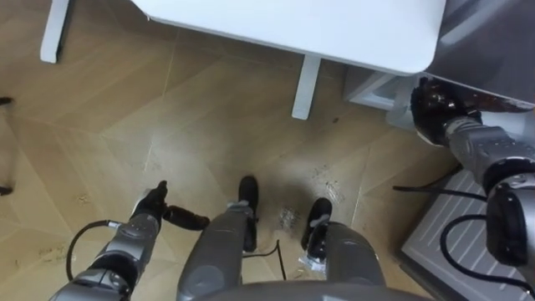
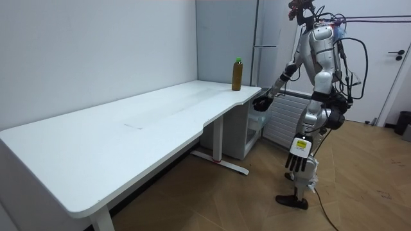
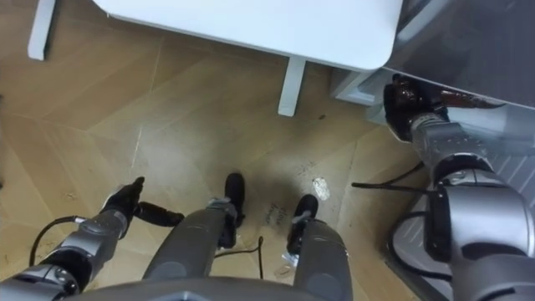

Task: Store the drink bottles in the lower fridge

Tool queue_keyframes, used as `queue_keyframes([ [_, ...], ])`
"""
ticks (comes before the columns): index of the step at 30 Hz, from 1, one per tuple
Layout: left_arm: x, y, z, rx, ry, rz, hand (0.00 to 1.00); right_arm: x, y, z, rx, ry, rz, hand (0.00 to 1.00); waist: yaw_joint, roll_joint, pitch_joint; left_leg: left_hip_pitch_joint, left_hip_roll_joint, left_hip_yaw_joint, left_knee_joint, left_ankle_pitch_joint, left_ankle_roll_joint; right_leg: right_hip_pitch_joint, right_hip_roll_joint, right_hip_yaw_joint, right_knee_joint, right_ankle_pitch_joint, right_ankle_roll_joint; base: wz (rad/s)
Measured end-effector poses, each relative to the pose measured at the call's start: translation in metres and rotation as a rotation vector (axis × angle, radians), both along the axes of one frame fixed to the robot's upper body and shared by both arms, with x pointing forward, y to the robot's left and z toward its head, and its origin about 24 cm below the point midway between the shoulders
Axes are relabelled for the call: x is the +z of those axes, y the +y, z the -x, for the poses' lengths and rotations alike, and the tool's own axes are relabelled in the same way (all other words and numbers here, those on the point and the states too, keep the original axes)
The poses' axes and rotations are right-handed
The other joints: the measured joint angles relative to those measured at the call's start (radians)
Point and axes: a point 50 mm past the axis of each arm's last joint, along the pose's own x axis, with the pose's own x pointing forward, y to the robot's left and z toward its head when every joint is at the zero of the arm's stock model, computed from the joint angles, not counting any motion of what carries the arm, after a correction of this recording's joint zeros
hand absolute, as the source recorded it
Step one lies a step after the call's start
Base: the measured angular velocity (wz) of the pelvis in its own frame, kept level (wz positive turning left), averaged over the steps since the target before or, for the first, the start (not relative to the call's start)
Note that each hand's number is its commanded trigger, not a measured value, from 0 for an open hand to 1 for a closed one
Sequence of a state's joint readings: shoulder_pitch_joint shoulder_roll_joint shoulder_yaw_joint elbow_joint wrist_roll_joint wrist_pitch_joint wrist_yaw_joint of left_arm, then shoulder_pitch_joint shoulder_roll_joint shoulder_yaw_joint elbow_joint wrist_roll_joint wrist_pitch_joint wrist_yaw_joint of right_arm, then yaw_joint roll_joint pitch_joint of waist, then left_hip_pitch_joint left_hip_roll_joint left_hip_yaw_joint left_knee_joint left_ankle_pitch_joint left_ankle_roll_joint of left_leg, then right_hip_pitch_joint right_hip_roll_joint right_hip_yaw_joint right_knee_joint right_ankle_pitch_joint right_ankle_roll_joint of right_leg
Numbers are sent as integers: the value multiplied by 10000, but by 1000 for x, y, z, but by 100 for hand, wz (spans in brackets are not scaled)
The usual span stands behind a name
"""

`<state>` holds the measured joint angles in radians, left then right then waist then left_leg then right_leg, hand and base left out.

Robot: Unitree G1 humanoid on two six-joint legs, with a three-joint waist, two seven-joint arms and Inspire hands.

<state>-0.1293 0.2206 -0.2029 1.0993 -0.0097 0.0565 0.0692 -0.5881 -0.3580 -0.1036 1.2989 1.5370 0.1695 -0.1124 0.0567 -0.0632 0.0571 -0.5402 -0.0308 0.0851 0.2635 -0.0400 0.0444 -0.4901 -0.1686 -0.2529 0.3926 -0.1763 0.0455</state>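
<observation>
Task well under way: at the table's (image 2: 128, 141) far corner the drink bottle (image 2: 237, 74) w/ green cap stands upright, not yet picked up. Grab + stowing in the fridge (image 2: 221, 38) behind are both to do for that one; another drink is already being stowed. Right robot hand (image 2: 260, 102) is by that table end, lower than the bottle, near but apart; it has a dark drink bottle. Left robot hand (image 2: 298, 154) hangs at the robot's side, fingers straight, empty.

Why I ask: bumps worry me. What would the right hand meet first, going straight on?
Probably the white table, whose end is just ahead of the right hand; depth unclear, possibly the grey fridge.
</observation>
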Motion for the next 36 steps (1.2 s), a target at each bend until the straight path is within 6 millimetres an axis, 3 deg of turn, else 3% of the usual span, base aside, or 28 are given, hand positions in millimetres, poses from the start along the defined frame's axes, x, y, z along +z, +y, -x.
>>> queue_keyframes([
  [21,1,9,5,27,87,-369,0,6,-11,0,-403,45,119,0,49,31,-24,-291,70,188,405,32,71,-186,-40,-86,381,-56,-14,2],
  [36,-1,10,8,37,236,-265,0,-2,-13,8,-523,276,97,0,95,231,-143,277,237,515,337,45,90,332,81,-4,176,35,-99,-3],
])
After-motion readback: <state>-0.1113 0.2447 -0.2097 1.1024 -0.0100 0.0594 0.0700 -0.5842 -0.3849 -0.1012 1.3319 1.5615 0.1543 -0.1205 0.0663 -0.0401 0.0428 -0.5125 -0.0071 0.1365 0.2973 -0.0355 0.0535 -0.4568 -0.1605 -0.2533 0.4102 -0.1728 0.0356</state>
